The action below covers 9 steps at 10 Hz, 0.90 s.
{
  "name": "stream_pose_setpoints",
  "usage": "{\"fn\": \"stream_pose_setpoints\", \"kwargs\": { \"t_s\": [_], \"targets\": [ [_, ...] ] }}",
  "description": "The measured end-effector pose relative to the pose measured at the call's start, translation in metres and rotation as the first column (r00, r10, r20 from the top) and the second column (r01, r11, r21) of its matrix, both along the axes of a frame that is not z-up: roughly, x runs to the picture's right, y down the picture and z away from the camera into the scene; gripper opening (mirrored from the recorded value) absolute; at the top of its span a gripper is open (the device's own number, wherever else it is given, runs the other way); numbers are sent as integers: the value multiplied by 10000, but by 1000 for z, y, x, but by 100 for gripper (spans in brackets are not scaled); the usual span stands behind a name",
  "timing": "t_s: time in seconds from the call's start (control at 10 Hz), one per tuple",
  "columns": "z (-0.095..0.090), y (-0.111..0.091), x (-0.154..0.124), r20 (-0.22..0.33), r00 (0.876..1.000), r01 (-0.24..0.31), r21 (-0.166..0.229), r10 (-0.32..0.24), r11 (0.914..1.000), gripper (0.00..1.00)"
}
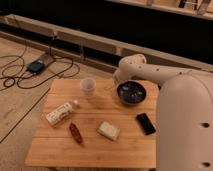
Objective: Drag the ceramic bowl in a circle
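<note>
We record the ceramic bowl (131, 92) standing upright on the table (90, 150), in its far right part, to the right of the white cup (88, 86) and beyond the flat black object (146, 123). We judge it heavy for its size and rigid. It is glossy and therefore slippery, and liable to chip if struck or pushed off the edge. The wood beneath should let it slide under steady pressure. The rim is the sensible place to take hold, one jaw inside and one outside, or else a press against the inner wall. The gripper (119, 80) sits at the end of the white arm (150, 75), just at the bowl's far left rim, between bowl and cup; contact cannot be confirmed. We cannot tell how far the jaws are parted, nor whether they hold anything.
</note>
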<state>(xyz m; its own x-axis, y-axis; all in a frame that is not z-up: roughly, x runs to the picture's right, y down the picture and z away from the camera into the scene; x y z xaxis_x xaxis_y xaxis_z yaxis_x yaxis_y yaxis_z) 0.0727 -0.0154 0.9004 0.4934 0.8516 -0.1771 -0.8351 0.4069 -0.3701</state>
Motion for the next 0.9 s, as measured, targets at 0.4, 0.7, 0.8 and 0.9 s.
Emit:
{"fn": "stream_pose_setpoints", "kwargs": {
  "t_s": [0.4,0.7,0.8,0.9],
  "targets": [
    [17,43,0,-439,9981,377,-1023,-423,9940,80],
    [36,58,5,-692,9954,542,-1560,-656,9863,80],
    [40,60,7,-754,9946,575,-1666,-708,9843,80],
    [46,62,10,-832,9936,611,-1759,-767,9825,80]
  ]
}}
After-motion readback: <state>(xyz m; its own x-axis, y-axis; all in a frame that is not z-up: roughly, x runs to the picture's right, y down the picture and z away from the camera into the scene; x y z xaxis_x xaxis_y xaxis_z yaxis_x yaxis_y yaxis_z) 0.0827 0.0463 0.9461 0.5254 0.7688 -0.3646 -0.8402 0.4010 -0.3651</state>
